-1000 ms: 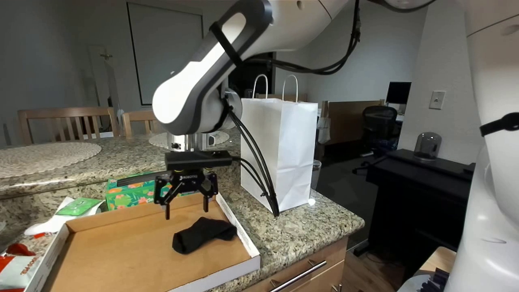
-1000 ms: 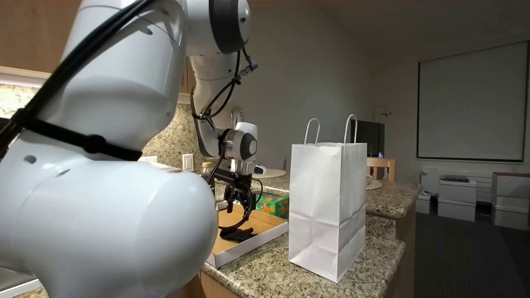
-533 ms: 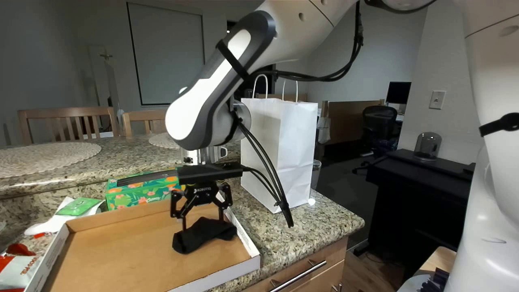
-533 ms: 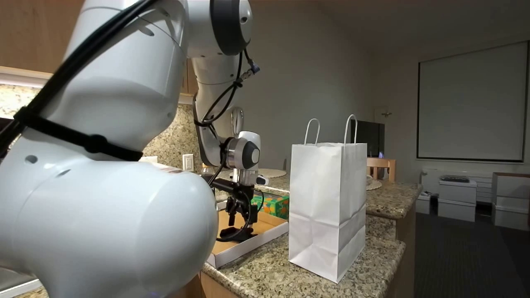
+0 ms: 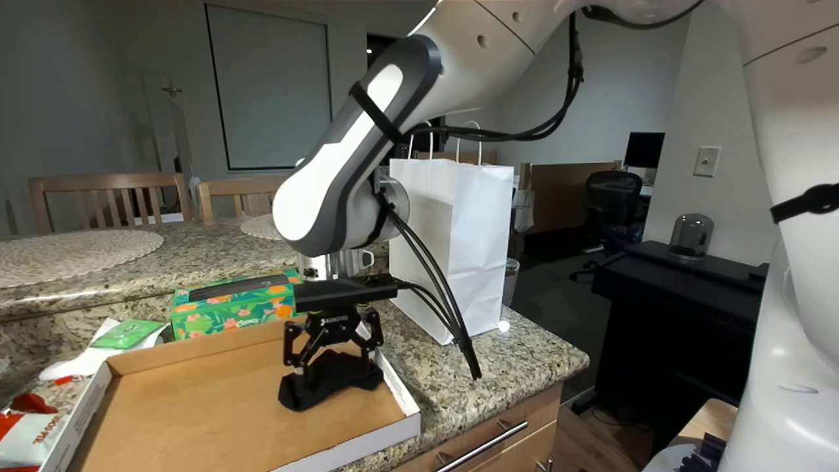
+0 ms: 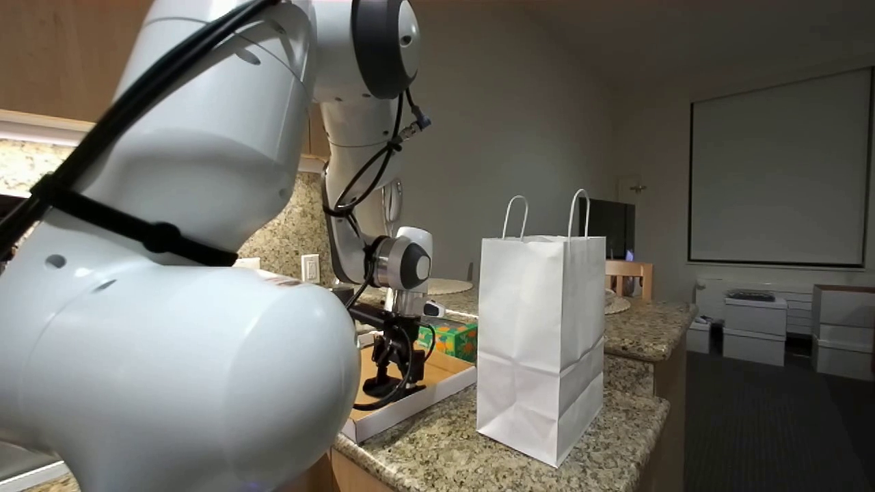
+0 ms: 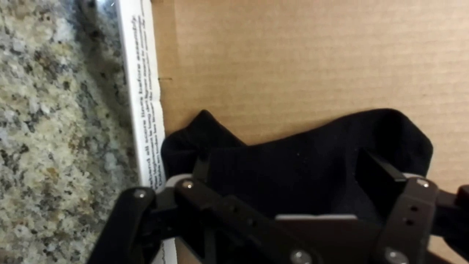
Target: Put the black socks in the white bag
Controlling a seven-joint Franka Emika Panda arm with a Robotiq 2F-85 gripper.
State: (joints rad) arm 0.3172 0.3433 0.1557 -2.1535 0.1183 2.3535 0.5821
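Observation:
One limp black sock (image 5: 321, 391) lies across the cardboard tray (image 5: 196, 406), close to its white side wall. In the wrist view the sock (image 7: 304, 161) stretches beneath both fingers. My gripper (image 5: 333, 372) is down over it, jaws wide apart, one finger toward each end of the sock. Whether the fingertips press on the fabric cannot be told, black on black. The white bag (image 6: 523, 342) stands upright on the granite counter beside the tray, its two loop handles raised. What is inside the bag is hidden in both exterior views.
A green floral tissue box (image 5: 239, 311) sits behind the tray. Red and white packets (image 5: 39, 429) and a green sachet (image 5: 128, 334) lie at its left side in exterior view 1. The raised granite ledge (image 5: 216, 255) runs behind, with woven mats. Arm cables (image 5: 452, 314) hang between gripper and bag.
My gripper has come down, and in an exterior view also shifted rightward, from above the tray to the sock. The jaws have stayed wide. Sock and bag have not moved.

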